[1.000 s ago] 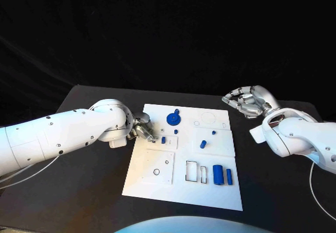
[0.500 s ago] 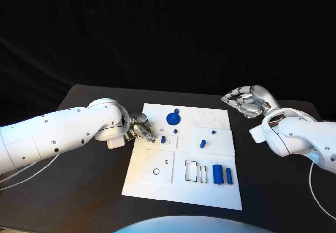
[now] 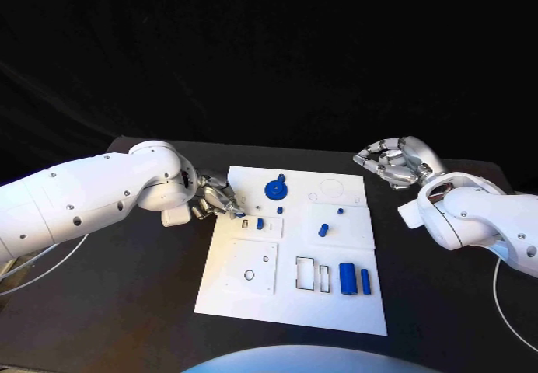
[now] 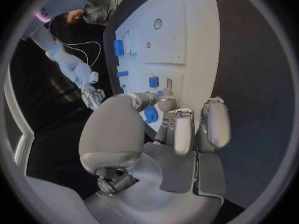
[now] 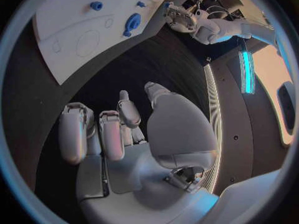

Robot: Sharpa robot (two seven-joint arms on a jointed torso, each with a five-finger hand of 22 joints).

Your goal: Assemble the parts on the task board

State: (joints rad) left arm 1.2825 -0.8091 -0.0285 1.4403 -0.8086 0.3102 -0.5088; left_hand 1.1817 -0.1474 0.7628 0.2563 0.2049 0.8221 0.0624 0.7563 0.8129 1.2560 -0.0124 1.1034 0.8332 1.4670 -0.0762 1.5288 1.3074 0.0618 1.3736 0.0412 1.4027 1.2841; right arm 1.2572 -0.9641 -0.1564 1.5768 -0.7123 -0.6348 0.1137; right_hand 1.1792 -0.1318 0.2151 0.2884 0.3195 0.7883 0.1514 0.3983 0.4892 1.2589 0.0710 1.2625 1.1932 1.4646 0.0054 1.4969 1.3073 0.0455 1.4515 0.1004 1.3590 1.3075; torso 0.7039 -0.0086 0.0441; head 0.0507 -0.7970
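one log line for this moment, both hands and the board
left hand: pinches small blue part at task board left edge | right hand: curled, holds nothing, off board | blue gear: on board

task board: matt white plastic | table: matt blk | arms: glossy white

White task board mid-table, small blue parts scattered upon it
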